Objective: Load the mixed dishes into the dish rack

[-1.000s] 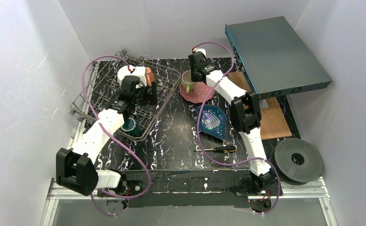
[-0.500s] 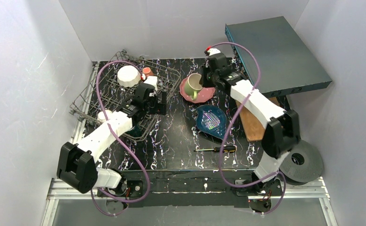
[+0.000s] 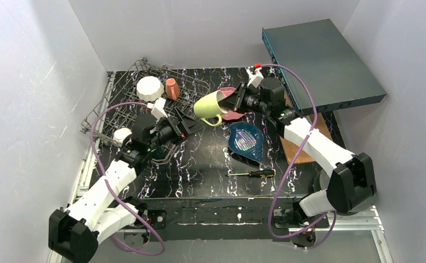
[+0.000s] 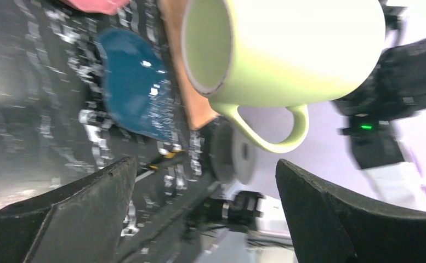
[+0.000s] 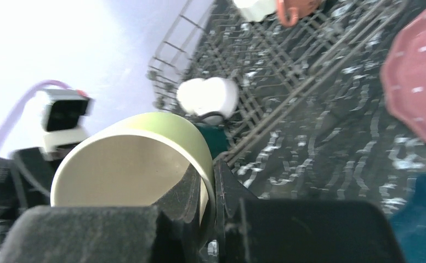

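The yellow-green mug hangs tipped on its side above the table, handle down, between the two arms. My right gripper is shut on its rim, one finger inside and one outside. Left of the mug my left gripper stands open and empty, apart from it; the mug shows above those open jaws. The dish rack holds a white bowl, a small salmon cup and a cream bowl. The pink dotted plate and the blue leaf-shaped plate lie on the table.
A screwdriver lies near the front edge. The flat teal-grey box leans at the back right over a wooden board. White walls close in three sides. A dark teal cup sits at the rack's near edge.
My right gripper has lifted the mug off the pink plate, tipped it over and carried it left. My left arm has drawn back from the rack and swung its open gripper towards the mug.
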Robot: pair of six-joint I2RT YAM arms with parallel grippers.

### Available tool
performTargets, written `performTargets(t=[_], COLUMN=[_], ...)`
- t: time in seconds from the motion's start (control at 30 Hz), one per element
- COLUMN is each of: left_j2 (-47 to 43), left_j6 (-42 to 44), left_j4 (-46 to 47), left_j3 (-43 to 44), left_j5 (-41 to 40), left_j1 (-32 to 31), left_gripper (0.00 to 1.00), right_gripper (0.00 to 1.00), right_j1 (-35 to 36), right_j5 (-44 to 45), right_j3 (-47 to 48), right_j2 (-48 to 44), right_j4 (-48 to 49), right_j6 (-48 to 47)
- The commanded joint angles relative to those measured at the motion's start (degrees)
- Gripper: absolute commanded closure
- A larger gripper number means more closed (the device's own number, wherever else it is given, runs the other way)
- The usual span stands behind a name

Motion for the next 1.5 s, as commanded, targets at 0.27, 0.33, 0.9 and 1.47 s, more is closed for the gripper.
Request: performTargets(t=[0.27,0.33,0.9,1.47], left_j2=[8.89,8.71,1.37,-5.15], left_j6=[-29.80,-30.78,-37.17,-29.27], left_j4=[45.77,45.08,48.77,37.68], left_j3=[-5.19,-4.68,-10.26,-7.69], left_j5=[13.84,13.12,1.15,-0.48], left_j1=[-0.97,-1.91,-4.39,-4.34], left_gripper=[0.28,0.36,0.74,1.00], right_gripper=[0.99,0.99,0.99,0.85], right_j1=[1.46,2.44,12.67,14.08], right_j5=[-12.30,-11.78,6.23,9.90], right_j3=[-8.16,-8.09,-13.37,-14.82], right_j2=[0.36,0.35,-5.05,-4.81], right_j4=[42.46,42.17,36.78,34.05], right_j6=[33.23,31.36,21.54,21.19])
